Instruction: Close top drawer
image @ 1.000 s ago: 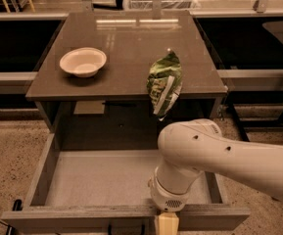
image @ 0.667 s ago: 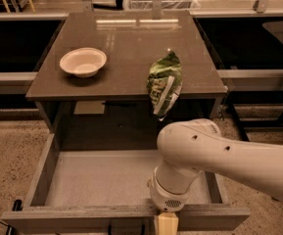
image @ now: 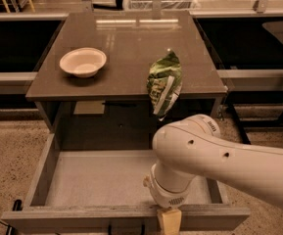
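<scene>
Hanging at the bottom edge of the view, the gripper (image: 169, 222) shows only as a tan block pressed against or just over the front wall of the top drawer (image: 92, 180), right of that wall's middle; whether it is spread or pressed together cannot be told, since its tip runs out of view. Above it the white arm (image: 214, 163) comes in from the right and bends down through a ribbed wrist over the drawer's front wall, just right of its middle. Compared with a second ago, gripper and arm have shifted slightly and the wrist has turned a little; the drawer sits in the same place. The drawer is pulled far out toward the camera, its pale grey inside bare where it shows, its side walls reaching back into the dark opening under the cabinet top (image: 131, 38). A pale label (image: 88, 107) hangs just under that top, left of centre. On the top's front edge, right of centre, a green bag (image: 164, 82) lies with its lower end hanging over the edge above the open drawer. Further back and to the left, well apart from the bag, a white bowl (image: 82, 61) stands upright. Speckled floor (image: 9, 146) shows to the left of the cabinet, and dark shelves flank it on both sides.
</scene>
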`<state>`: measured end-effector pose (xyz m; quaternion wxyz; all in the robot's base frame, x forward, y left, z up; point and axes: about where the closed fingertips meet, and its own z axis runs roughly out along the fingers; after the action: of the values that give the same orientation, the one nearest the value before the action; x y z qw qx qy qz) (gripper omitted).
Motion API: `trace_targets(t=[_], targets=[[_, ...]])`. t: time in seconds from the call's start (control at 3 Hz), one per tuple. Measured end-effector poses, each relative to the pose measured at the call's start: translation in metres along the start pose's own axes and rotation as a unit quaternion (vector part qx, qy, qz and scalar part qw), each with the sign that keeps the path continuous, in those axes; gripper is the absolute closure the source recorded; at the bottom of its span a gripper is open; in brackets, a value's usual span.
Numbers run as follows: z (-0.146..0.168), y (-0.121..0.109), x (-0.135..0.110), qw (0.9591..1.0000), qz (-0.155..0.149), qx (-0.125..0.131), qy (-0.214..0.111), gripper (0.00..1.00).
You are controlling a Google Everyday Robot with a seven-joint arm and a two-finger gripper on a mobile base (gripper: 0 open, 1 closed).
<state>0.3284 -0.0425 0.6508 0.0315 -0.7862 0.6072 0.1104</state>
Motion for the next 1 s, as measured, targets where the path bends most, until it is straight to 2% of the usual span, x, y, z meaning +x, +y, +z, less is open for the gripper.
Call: trace_targets(t=[0.33,0.67,1.0], targets=[[0.007,-0.014,0.008,0.9988,-0.029,0.029,0.025,0.43],[-0.001,-0.03,0.007,0.9971,-0.04,0.052,0.038,0.66],[-0.017,-0.045,0.002,0.9968,-0.054,0.053,0.026,0.64]])
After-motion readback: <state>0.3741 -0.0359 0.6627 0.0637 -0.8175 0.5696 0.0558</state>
